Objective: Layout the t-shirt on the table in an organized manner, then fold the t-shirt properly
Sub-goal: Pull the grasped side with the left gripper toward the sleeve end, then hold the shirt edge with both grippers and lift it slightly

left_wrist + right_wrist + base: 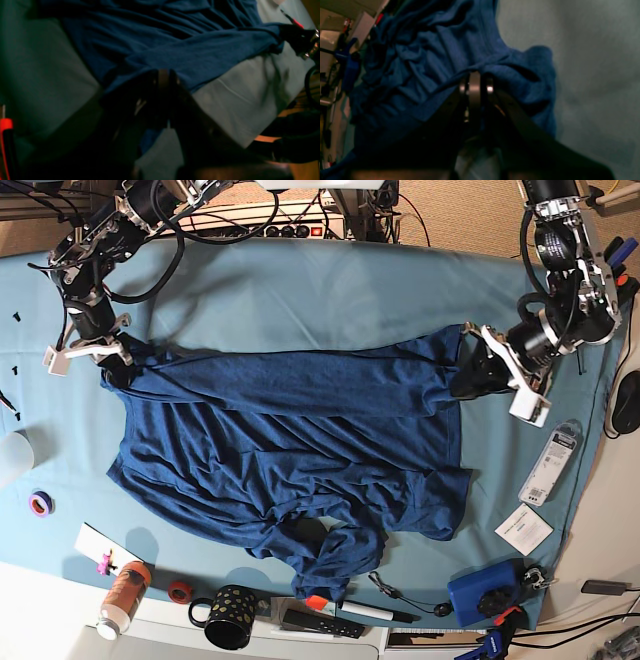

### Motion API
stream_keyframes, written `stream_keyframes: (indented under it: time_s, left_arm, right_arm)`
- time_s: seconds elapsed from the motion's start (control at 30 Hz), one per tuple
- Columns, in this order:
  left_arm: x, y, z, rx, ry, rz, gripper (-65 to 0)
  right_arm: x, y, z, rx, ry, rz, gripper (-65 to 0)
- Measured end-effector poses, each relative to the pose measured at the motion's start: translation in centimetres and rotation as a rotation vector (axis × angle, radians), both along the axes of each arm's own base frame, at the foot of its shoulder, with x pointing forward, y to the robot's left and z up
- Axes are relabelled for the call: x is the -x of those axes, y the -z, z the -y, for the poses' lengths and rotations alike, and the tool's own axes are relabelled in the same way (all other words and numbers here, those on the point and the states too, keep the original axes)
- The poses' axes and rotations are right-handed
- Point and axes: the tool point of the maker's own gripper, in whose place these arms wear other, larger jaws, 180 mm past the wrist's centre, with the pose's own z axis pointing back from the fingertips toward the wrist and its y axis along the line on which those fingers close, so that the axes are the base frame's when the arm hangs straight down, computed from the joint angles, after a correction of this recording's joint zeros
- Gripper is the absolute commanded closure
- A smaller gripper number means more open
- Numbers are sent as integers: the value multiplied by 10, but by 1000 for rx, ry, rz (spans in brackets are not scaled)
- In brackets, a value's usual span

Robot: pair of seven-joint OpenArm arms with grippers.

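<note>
The t-shirt (pixel 290 445) lies on the table (pixel 300 300), spread across the middle of it, with many wrinkles. Its far edge is stretched in an almost straight line from left to right, and the near part bunches into folds that reach toward the near edge of the table. One corner of the far edge is at the left, the other corner at the right.

The right gripper (pixel 103 352) is at the far left corner of the shirt. In the right wrist view its jaws stand close together with the blue fabric gathered over the tips, so it seems to pinch the cloth, but I cannot tell for sure if the grip is firm. The left gripper (pixel 478 370) is at the far right corner. Its jaws are closed on the edge of the fabric, and in the left wrist view the cloth is stretched away from the tips.

Around the shirt, small things rest along the near side: a dark mug with dots (pixel 230 616), a bottle with orange body (pixel 122 595), a purple tape roll (pixel 40 503) at the left, and a blue box (pixel 485 595) at the near right.
</note>
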Motion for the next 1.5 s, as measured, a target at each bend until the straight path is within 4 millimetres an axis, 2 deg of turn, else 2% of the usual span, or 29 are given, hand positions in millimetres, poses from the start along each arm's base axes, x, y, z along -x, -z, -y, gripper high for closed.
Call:
stream_keyframes:
  time_s: [0.07,0.1,0.13,0.17,0.3,0.47,0.67,0.77,0.87,0.97,1.1,1.17,1.3,1.4,1.5]
  left_arm:
    - [0,3,-1,-23,0,-6,-210]
    - [0,4,-1,-28,-1,-7,-271]
    - [0,5,-2,-32,-2,-8,-310]
    - [-1,6,-5,-32,-26,-21,-326]
    - [-6,9,-11,-52,-69,-25,-326]
    - [-6,8,-11,-49,-71,-20,-326]
    - [-6,7,-11,-45,-70,-19,-326]
    - [-6,7,-11,-41,-70,-18,-326]
    - [-6,5,-8,-24,-68,-15,-326]
    - [-6,4,-8,-19,-67,-14,-326]
    - [-6,2,-6,-2,-64,-10,-326]
    - [-6,2,-6,-2,-64,-10,-326]
    - [-7,0,-5,9,-62,-7,-326]
    - [-7,0,-5,12,-62,-7,-326]
    - [-7,0,-5,12,-61,-6,-326]
  right_arm:
    - [1,1,0,3,0,-5,-265]
    - [1,1,0,5,0,-7,-293]
    - [1,1,0,5,0,-7,-295]
    - [1,1,0,5,0,-7,-295]
    - [-1,-2,0,-3,4,11,-294]
    - [-5,-27,-1,-18,-24,160,-294]
    - [15,-47,25,-95,72,268,-294]
    - [30,-52,48,-71,134,272,-294]
    - [41,-52,58,-60,173,268,-293]
    - [46,-33,62,-76,212,169,-293]
    - [44,-25,58,-88,209,127,-293]
    - [40,-21,50,-102,195,116,-293]
    - [31,0,24,-145,170,40,-293]
    - [20,4,9,-138,123,21,-293]
    - [17,4,5,-141,110,21,-293]
